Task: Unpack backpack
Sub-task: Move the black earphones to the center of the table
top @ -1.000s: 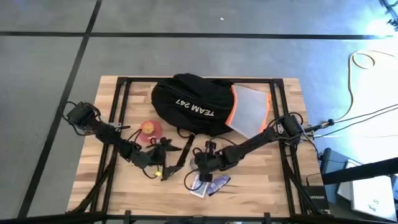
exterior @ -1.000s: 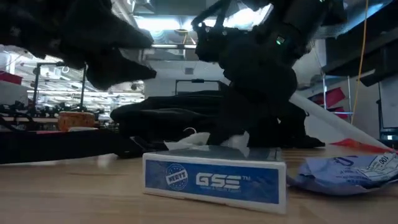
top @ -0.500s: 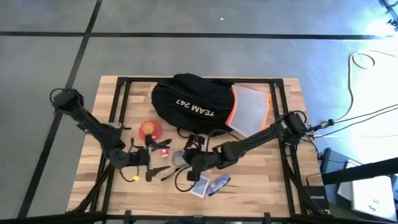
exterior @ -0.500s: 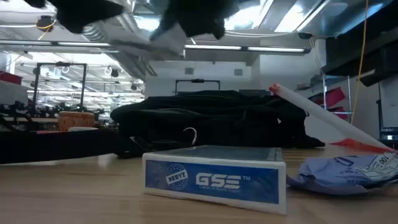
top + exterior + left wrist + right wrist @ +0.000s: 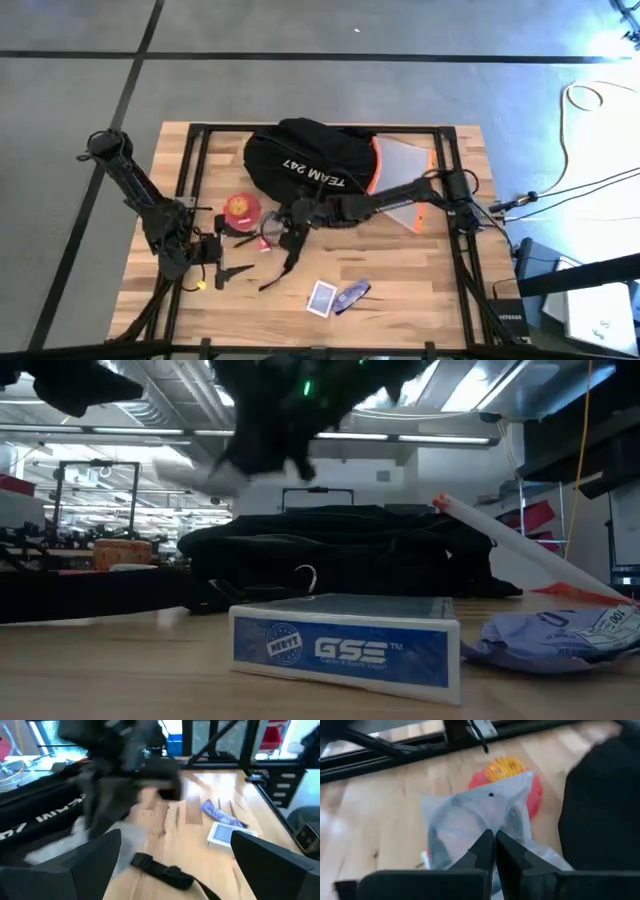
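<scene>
The black backpack [image 5: 310,168] with white "TEAM 247" lettering lies at the table's far middle, and one strap [image 5: 285,258] trails toward the near edge. My right gripper [image 5: 283,230] hovers just in front of it, shut on a clear plastic bag [image 5: 480,815]. Beyond the bag, a red and orange item [image 5: 238,207] sits on the wood. My left gripper [image 5: 236,256] stands open near the table's left front, and the strap [image 5: 162,872] lies between its spread fingers, untouched. My right gripper pinches the clear plastic bag between its two fingertips [image 5: 485,845] at a gathered, crumpled part [image 5: 490,827]. One layer or several, I cannot tell. The bag is lifted clear of the table and spreads loosely beyond the fingers.
A blue and white box [image 5: 322,297] and a blue packet [image 5: 352,293] lie near the front edge. A white sheet with an orange border [image 5: 400,175] sticks out of the backpack's right side. Black frame rails [image 5: 195,160] run along both table sides.
My right gripper has risen from beside the blue box and moved toward the far edge and left, up to the backpack, carrying the plastic bag clear of the table. My left gripper has drawn back toward the table's left edge.
</scene>
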Motion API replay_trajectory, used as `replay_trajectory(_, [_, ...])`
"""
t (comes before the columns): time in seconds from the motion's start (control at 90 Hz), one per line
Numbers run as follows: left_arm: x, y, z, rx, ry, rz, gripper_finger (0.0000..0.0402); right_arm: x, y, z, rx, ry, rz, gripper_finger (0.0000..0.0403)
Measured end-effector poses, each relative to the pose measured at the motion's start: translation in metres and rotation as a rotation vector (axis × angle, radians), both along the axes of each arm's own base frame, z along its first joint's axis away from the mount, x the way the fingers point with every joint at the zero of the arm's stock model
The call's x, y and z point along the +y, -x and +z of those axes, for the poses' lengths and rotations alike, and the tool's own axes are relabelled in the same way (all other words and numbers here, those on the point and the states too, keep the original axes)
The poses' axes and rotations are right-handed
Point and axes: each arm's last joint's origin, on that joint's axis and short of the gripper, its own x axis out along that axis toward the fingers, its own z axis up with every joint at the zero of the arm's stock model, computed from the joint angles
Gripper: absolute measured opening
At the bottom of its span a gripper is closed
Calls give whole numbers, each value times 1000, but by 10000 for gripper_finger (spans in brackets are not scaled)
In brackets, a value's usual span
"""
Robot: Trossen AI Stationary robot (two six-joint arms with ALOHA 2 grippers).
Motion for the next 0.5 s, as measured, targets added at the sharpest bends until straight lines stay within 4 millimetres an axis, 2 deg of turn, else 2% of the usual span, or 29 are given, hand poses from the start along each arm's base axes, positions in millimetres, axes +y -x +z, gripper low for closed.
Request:
replay_trajectory(0.089, [0,1,-2,14,-5,-5,363,-17,-6,-17,15,-20,-21,0])
replay_trajectory(0.233, [2,1,-5,30,2,11,363,-34,-15,-29,-43,-49,-72,0])
replay_trajectory(0.5, [6,1,-9,40,28,53,363,-37,-19,-42,-56,-49,-103,1])
